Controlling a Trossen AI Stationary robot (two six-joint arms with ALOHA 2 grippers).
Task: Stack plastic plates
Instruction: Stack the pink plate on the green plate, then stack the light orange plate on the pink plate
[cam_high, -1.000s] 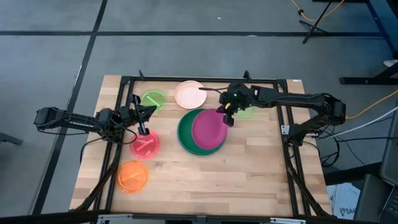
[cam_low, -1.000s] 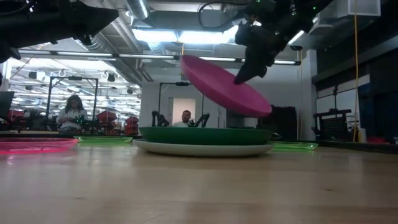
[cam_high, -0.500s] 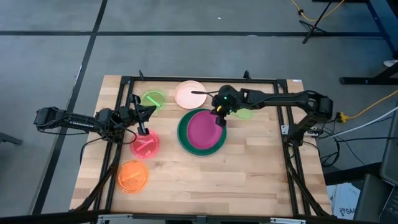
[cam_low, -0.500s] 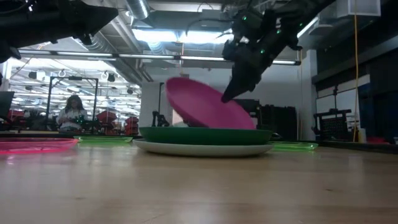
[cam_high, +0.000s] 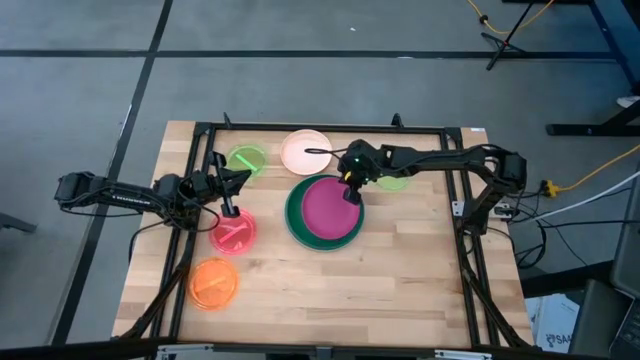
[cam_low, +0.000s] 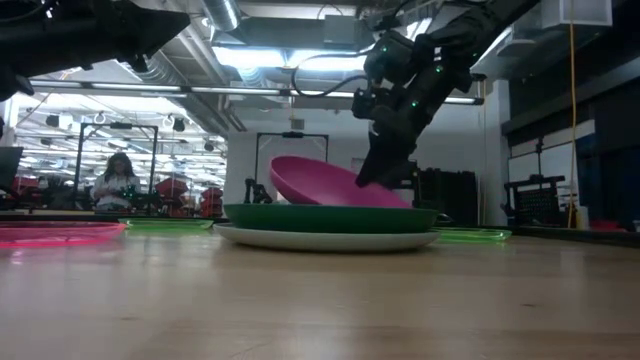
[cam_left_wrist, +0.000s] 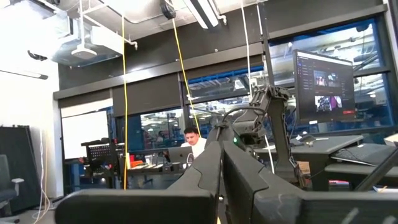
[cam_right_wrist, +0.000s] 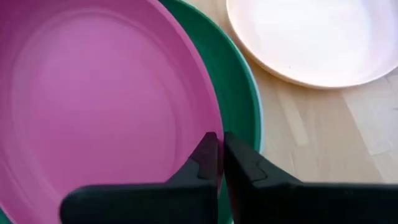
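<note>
Right gripper (cam_high: 351, 193) pinches the far rim of the magenta plate (cam_high: 331, 207), fingers (cam_right_wrist: 208, 163) clamped narrow on its edge. The plate sits tilted inside the dark green plate (cam_high: 299, 226), near edge down, gripped edge raised. The peach plate (cam_high: 303, 151) lies just beyond. Left gripper (cam_high: 226, 201), fingers closed on nothing, hovers beside the pink-red plate (cam_high: 233, 233).

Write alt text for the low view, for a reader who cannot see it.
The right claw grips the rim of a round magenta plastic plate, tilted with one edge resting inside a large dark green plastic plate, which sits on a pale plate on the wooden table.
</note>
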